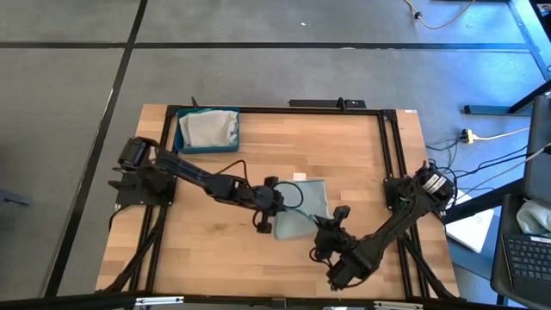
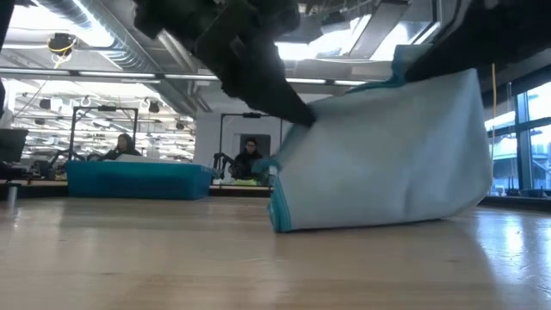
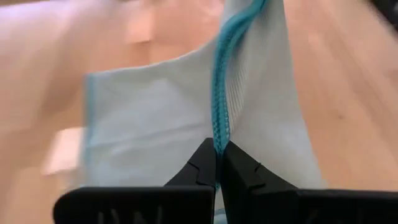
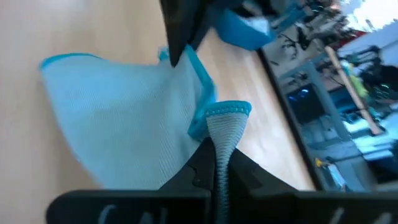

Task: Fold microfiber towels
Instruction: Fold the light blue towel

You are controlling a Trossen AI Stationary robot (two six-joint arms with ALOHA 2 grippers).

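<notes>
The left gripper [image 1: 264,226] is seen from above clamped on the near left edge of the pale blue towel [image 1: 303,207], which lies at the middle of the wooden surface [image 1: 215,250]. The right gripper [image 1: 326,226] is closed on the same towel's near right corner. At the far left corner of the surface a dark blue tray [image 1: 207,130] is set, with a light grey towel [image 1: 207,129] bundled inside it.

In the low view the pale blue towel [image 2: 387,164] is held up from the surface [image 2: 172,258], its lower fold resting on the wood and its teal hem showing at the left. The left gripper [image 2: 297,110] is pinched on its upper left part. The tray [image 2: 138,180] is seen farther back, and people are seated in the room beyond.

In the left wrist view the left gripper [image 3: 218,163] is shut on the towel's teal stitched hem [image 3: 222,93], the cloth spreading away on either side.

In the right wrist view the right gripper [image 4: 219,163] is clamped on a bunched corner of the towel [image 4: 112,118], while the other arm's gripper [image 4: 176,61] is pinched on the far edge.
</notes>
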